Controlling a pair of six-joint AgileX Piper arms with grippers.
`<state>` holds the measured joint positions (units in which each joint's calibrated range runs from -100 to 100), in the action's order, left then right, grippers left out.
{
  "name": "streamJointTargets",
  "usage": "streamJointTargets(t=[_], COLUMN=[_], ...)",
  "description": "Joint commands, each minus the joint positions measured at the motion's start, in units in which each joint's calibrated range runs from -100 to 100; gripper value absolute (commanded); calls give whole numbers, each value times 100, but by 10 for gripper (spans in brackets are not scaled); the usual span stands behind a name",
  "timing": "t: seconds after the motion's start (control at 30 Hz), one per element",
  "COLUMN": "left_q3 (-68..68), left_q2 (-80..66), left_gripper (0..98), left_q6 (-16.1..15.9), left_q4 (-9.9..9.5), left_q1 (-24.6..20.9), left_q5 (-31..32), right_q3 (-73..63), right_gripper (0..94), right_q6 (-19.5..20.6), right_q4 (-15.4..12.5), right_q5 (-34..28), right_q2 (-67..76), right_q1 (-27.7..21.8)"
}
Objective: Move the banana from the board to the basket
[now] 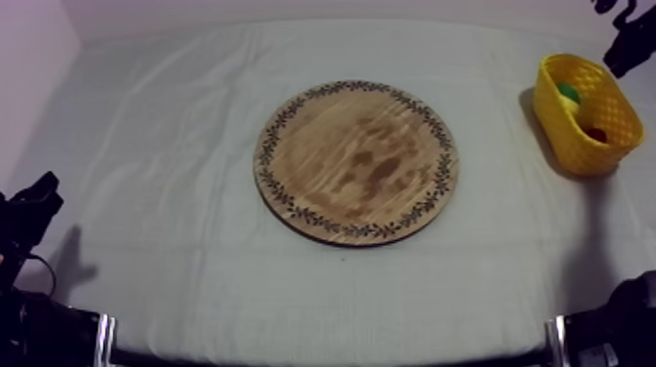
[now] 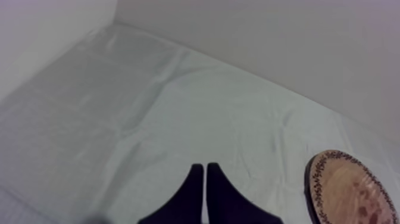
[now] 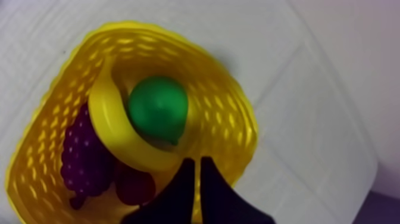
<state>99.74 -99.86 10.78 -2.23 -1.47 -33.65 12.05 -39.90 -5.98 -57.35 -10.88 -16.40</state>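
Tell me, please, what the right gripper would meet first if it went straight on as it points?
Probably the banana in the yellow basket, ahead of the shut right gripper; depth is unclear, perhaps the pear.

Open cloth (image 1: 146, 146) around board (image 1: 356, 161), basket (image 1: 553, 117) crowded

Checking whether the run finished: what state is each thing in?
wooden board: bare, lying flat.
yellow basket: upright, holds four fruits.
banana: in the basket, curled round the pear.
pear: in the basket.
bunch of grapes: in the basket.
small red fruit: in the basket.
left gripper: shut on nothing, beside the board.
right gripper: shut on nothing, over the basket.
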Motion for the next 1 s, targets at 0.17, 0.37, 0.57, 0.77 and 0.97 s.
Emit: streamJointTargets(t=[0.17,0.37,0.57,0.77,0.97], left_q3=[4,4,4,4,4], left_q2=[3,3,3,3,3], left_gripper=[1,1,1,1,1], left_q6=[-1,-1,-1,-1,-1], left_q4=[1,1,1,1,1], left_q1=[-1,-1,-1,-1,-1], left_q5=[2,2,2,2,2], right_q3=[3371,4911,6044,7156,8101], right_gripper=[4,3,3,4,5], right_q6=[3474,4610,4158,3439,2927], right_q4=[1924,2536,1668,677,145], right_q5=[2767,2804,2928,2918,2515], right_q2=[2682,4498,6195,7848,9244], right_q1=[519,1116,1266,1240,1248])
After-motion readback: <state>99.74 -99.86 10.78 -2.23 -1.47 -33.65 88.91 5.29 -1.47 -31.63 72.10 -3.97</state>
